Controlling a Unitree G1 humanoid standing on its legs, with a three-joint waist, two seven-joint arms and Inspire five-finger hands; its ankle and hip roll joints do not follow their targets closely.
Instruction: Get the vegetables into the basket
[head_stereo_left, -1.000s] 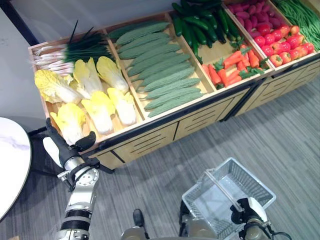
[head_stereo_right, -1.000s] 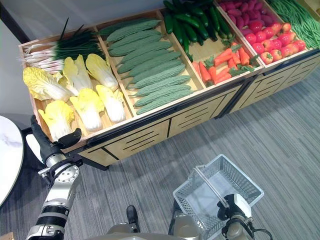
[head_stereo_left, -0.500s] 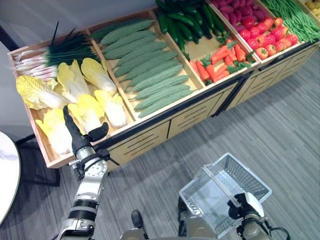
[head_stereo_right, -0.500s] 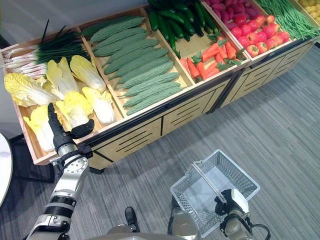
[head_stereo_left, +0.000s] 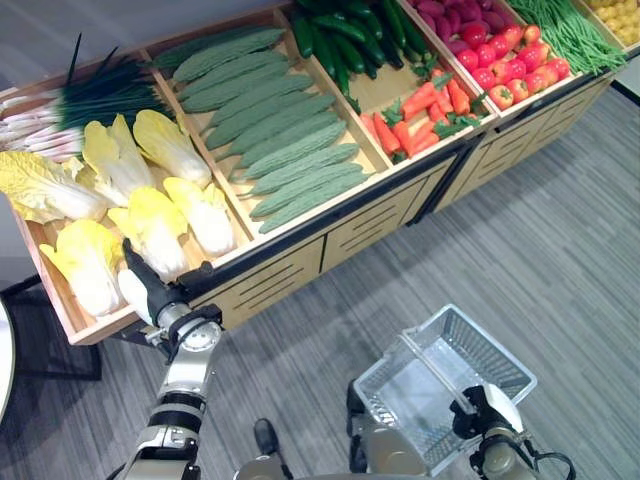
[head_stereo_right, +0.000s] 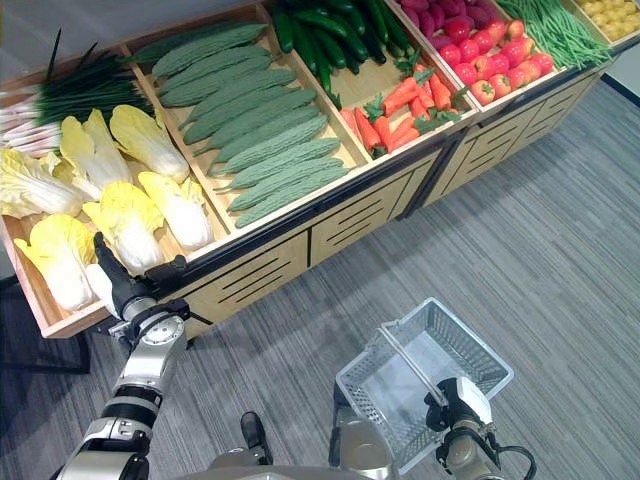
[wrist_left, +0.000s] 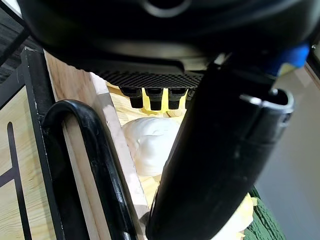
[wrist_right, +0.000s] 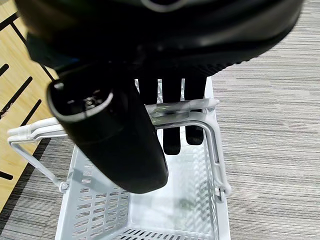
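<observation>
Left wrist view: left hand (wrist_left: 210, 165) is at the front edge of the wooden display stand (head_stereo_left: 290, 262), fingers reaching forward over the rim toward a pale napa cabbage (wrist_left: 150, 145) just past the fingertips; thumb held apart from the fingers, nothing between them, so the hand reads as spread and empty. I cannot tell whether the fingertips touch the cabbage yet. In the left eye view the same hand (head_stereo_left: 148, 290) sits at the near-left corner of the stand, at the front of the compartment of napa cabbages (head_stereo_left: 150, 215). Next compartments rightward: bitter gourds (head_stereo_left: 280, 140), then cucumbers (head_stereo_left: 345, 30) and carrots (head_stereo_left: 425, 105), then tomatoes (head_stereo_left: 505, 70) and green beans (head_stereo_left: 560, 30). Right wrist view: right hand (wrist_right: 170, 120) has its fingers curled round the handle of the white plastic basket (wrist_right: 100, 210), carrying it low over the grey floor (head_stereo_left: 560, 220), well apart from the stand. Basket interior (head_stereo_left: 420, 390) holds no vegetable. Progress, as a judgement: nothing delivered so far; the work is at the reach for a first cabbage. Left to do: close on it, lift it clear of the rim, carry it across to the basket, release, repeat.
</observation>
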